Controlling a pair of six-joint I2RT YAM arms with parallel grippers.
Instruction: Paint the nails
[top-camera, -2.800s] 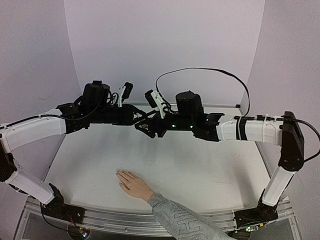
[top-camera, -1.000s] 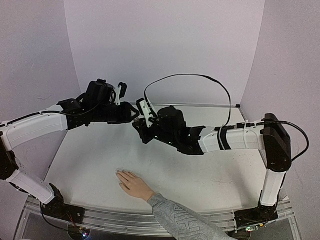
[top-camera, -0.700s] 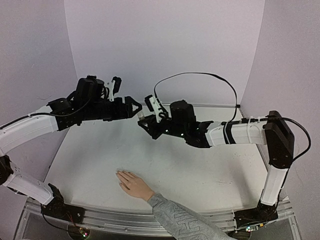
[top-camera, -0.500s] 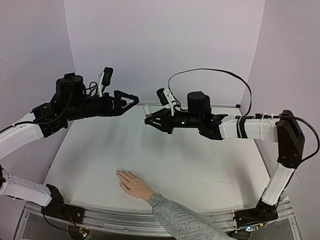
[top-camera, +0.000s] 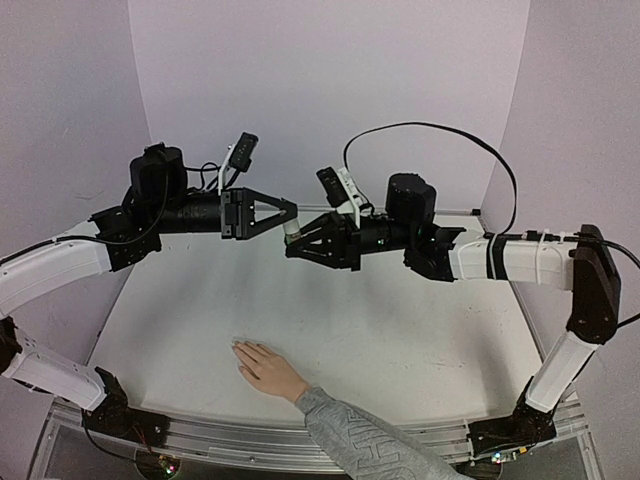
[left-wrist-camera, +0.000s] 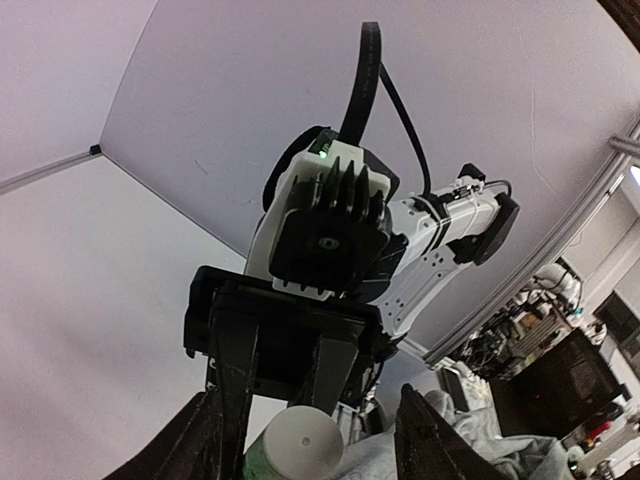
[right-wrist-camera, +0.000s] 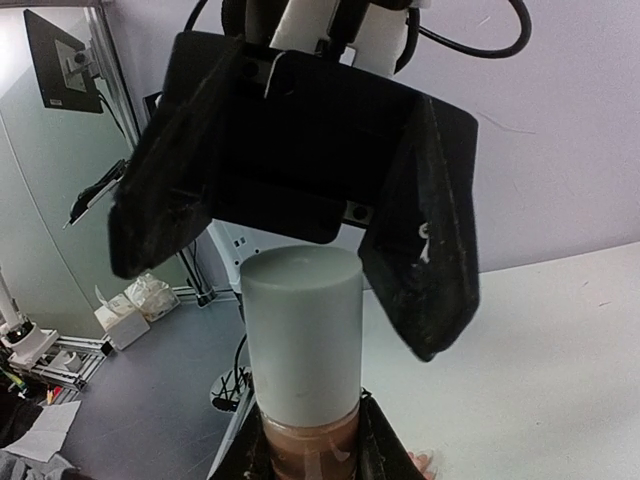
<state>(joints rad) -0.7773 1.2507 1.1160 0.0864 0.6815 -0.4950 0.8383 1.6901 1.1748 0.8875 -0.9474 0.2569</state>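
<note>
A small bottle (right-wrist-camera: 301, 335) with a pale cap and brownish liquid is held high above the table, with my right gripper (right-wrist-camera: 310, 445) shut on its glass body. In the top view the bottle (top-camera: 288, 229) sits between the two arms. My left gripper (top-camera: 292, 212) is open, and its black fingers (right-wrist-camera: 425, 230) stand either side of the cap without touching it. From the left wrist, the cap (left-wrist-camera: 297, 441) shows between the left gripper (left-wrist-camera: 310, 420) fingers. A light-skinned hand (top-camera: 264, 368) in a grey sleeve lies flat near the table's front. Its nails (top-camera: 239, 348) are too small to make out.
The white table (top-camera: 400, 330) lies below both arms. The grey-sleeved forearm (top-camera: 365, 445) comes in over the front edge. A black cable (top-camera: 430, 130) loops above the right arm. Lilac walls close the back and sides.
My left gripper opened, drew back, then came in again and now straddles the bottle's cap with narrower jaws. The right gripper carried the bottle slightly right. The hand has not moved.
</note>
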